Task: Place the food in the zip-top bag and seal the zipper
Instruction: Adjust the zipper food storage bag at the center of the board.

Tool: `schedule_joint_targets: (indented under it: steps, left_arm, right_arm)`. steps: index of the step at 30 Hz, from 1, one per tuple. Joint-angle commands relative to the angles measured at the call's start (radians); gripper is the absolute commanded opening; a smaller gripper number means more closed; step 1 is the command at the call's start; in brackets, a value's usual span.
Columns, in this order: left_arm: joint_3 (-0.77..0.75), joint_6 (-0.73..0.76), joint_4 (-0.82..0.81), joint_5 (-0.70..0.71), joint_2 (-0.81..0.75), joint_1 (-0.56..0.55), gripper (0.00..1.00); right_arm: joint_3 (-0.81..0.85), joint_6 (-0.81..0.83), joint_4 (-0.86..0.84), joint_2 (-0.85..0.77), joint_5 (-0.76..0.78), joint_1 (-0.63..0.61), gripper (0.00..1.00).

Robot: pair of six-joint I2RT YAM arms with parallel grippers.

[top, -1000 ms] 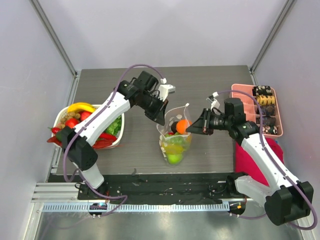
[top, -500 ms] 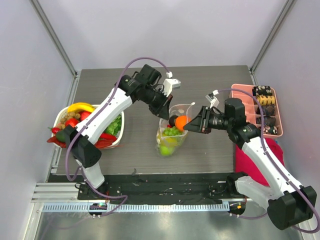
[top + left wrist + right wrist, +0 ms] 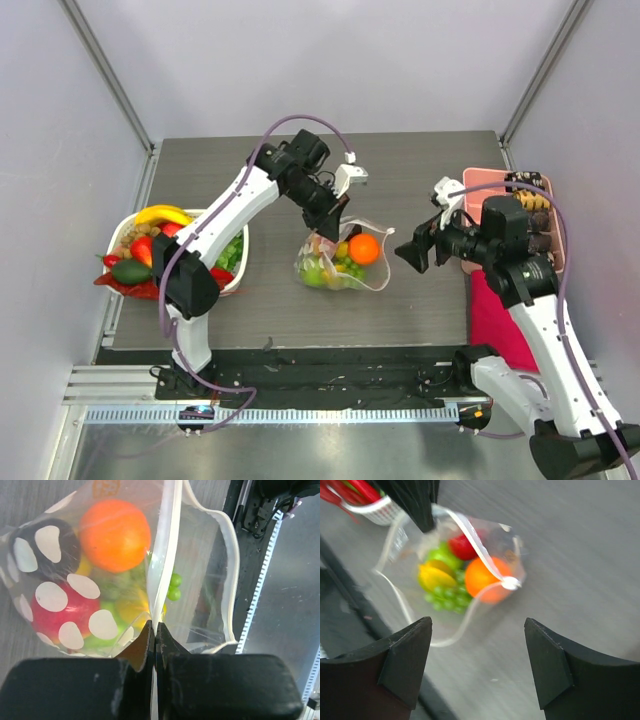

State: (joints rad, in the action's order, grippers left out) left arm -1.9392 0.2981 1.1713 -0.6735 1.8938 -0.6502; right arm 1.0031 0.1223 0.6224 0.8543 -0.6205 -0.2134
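The zip-top bag [image 3: 335, 266] hangs from my left gripper over the table's middle, clear with white dots, with food inside: an orange [image 3: 364, 249], a red fruit [image 3: 50, 612], green grapes [image 3: 445, 599] and a yellow piece [image 3: 432, 575]. My left gripper [image 3: 326, 228] is shut on the bag's zipper [image 3: 167, 555] at its far end, the white strip pinched between the jaws [image 3: 154, 630]. The bag's mouth gapes toward my right gripper. The zipper's white tab [image 3: 511, 583] rests by the orange. My right gripper [image 3: 414, 251] hangs open to the right of the bag, holding nothing [image 3: 477, 625].
A white basket [image 3: 232, 285] with more food, including a banana [image 3: 162, 214] and red peppers, stands at the left. A pink tray [image 3: 480, 182] of dark snack pieces sits at the right edge, with a red cloth [image 3: 490, 315] in front of it.
My right gripper has opened, let go of the bag and drawn back to the right. The bag has tilted and now hangs from the left gripper alone, which has shifted slightly right.
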Motion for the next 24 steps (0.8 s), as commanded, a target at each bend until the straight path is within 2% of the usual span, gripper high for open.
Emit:
schedule_joint_targets:
  steps: [1,6,9,14,18,21,24]
  left_arm:
    - [-0.092,0.114,0.096,-0.055,0.025,0.061,0.00]
    - [-0.119,0.228,0.178,-0.060,0.034,0.101,0.00]
    - [-0.113,0.289,0.198,-0.052,0.037,0.110,0.00]
    - [-0.084,0.366,0.206,-0.095,0.033,0.138,0.00]
    - [-0.058,0.400,0.185,-0.126,0.033,0.150,0.00]
    - [-0.060,0.415,0.185,-0.140,0.039,0.156,0.00]
    - [-0.073,0.418,0.186,-0.139,0.054,0.159,0.00]
  right_arm:
    - [-0.065,0.393,0.005,-0.038,0.117,0.008,0.79]
    - [-0.245,0.665,-0.182,-0.103,0.039,0.040,0.79]
    - [-0.346,0.706,-0.355,-0.075,-0.045,0.048,0.80]
    - [-0.291,0.700,-0.501,0.150,-0.169,0.048,0.79]
    - [-0.207,0.689,-0.539,0.265,-0.275,0.049,0.79]
    - [-0.204,0.691,-0.585,0.307,-0.356,0.037,0.79]
    - [-0.224,0.695,-0.670,0.318,-0.372,0.002,0.76]
